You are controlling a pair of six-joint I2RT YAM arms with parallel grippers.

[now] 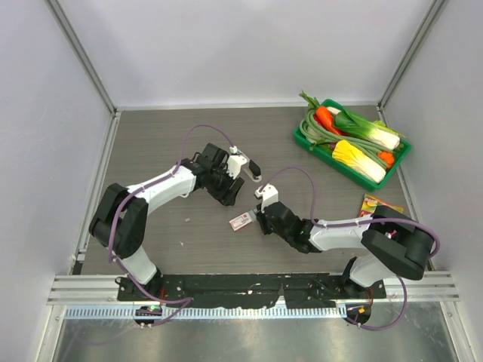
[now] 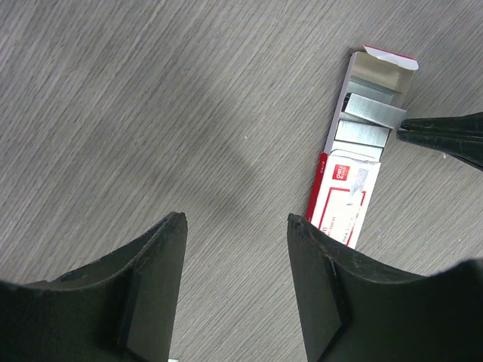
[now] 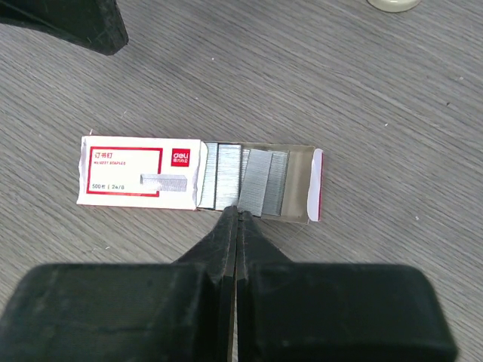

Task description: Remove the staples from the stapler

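Leftmost, the left gripper hangs low over the table with its fingers spread and nothing between them. It is aimed at the red-and-white staple box.

That box lies flat, its tray open toward the right arm, with several staple strips showing.

Just past the box, farther up the table, a small dark-and-pale oblong lies beside the left wrist. I judge this to be the stapler, though it is too small in the overhead view to be sure. A pale rounded edge at the top of the right wrist view may be its end. Its long axis runs roughly near-to-far, slightly slanted.

Rightmost, the right gripper is pinched tight, its tip touching the near edge of the strips in the tray, and nothing shows between the jaws.

So the stapler lies off to the side of the left gripper's heading and beyond the right gripper's tip. The left arm looks the nearer of the two, but it would have to turn away from the box to reach the stapler.
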